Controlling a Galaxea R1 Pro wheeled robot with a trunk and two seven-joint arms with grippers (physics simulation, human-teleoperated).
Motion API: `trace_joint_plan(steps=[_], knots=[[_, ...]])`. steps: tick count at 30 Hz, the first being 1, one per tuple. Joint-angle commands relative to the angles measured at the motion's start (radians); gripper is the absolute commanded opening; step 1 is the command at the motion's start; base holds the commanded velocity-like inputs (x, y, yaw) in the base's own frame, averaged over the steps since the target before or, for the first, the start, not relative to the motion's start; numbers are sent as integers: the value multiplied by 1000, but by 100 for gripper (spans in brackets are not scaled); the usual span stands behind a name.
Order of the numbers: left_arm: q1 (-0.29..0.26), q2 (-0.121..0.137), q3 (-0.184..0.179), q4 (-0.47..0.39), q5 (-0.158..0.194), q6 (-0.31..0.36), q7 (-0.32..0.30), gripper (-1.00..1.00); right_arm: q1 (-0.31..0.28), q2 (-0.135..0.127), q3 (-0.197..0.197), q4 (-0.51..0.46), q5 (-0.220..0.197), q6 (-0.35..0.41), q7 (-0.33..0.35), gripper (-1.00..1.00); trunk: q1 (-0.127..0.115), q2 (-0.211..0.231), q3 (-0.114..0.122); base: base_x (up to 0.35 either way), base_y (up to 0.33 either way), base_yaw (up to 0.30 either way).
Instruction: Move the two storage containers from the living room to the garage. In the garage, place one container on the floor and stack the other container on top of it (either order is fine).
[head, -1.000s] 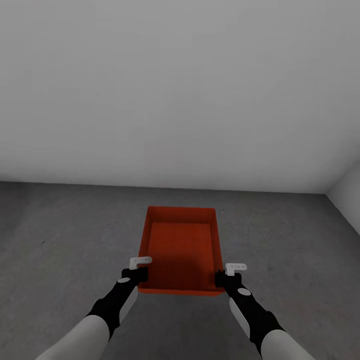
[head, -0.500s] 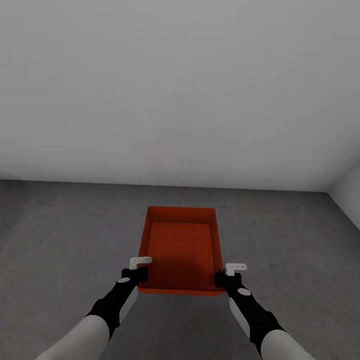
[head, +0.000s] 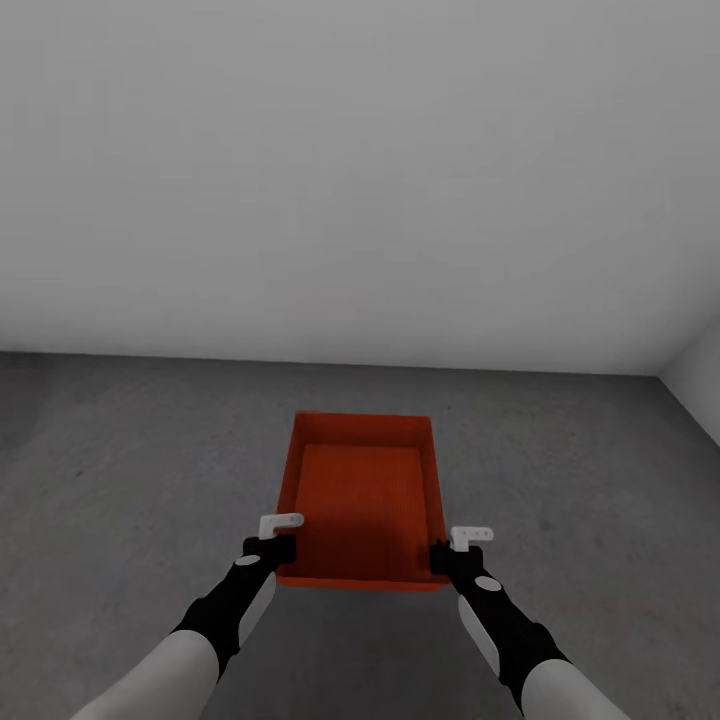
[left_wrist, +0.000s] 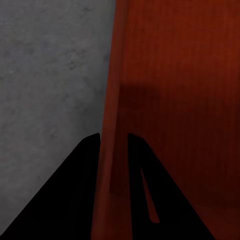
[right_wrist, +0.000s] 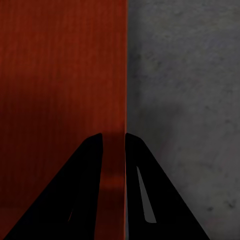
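Over the dark grey mottled concrete floor (head: 120, 470) of a bare room with a plain white wall (head: 360, 180), the left gripper (head: 276, 545) and right gripper (head: 446, 555) each clamp a near corner wall of the orange-red open-topped rectangular plastic bin (head: 362, 495), held between them, a second white wall (head: 700, 385) at far right.

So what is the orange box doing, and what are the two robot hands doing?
storage container: upright, open-topped, empty, held over the floor by both side walls.
left gripper: shut on the container's left wall.
right gripper: shut on the container's right wall.
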Motion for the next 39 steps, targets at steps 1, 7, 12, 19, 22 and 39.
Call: trace_joint_plan(steps=[1, 7, 12, 19, 22, 39], knots=[[0, 1, -1, 0, 24, 5, 11, -100, 0, -2, 3, -3, 1, -30, -27, -100, 4, -8, -5, 0, 0, 0], [0, 1, -1, 0, 24, 5, 11, -100, 0, -3, 2, -3, 7, -32, -27, -100, 27, -50, -28, 0, 0, 0], [0, 1, -1, 0, 24, 5, 11, -100, 0, -3, 3, -3, 5, -31, -27, -100, 46, -85, -44, 0, 0, 0], [0, 1, -1, 0, 24, 5, 11, -100, -1, -3, 3, -3, 4, -30, -28, -100, 73, -134, -65, 0, 0, 0], [0, 1, -1, 0, 24, 5, 11, -100, 0, -3, 3, -3, 4, -29, -28, -100, 84, -155, -75, 0, 0, 0], [0, 1, -1, 0, 24, 5, 11, -100, 0, -3, 3, -3, 6, -31, -28, -100, 149, -274, -128, 0, 0, 0]])
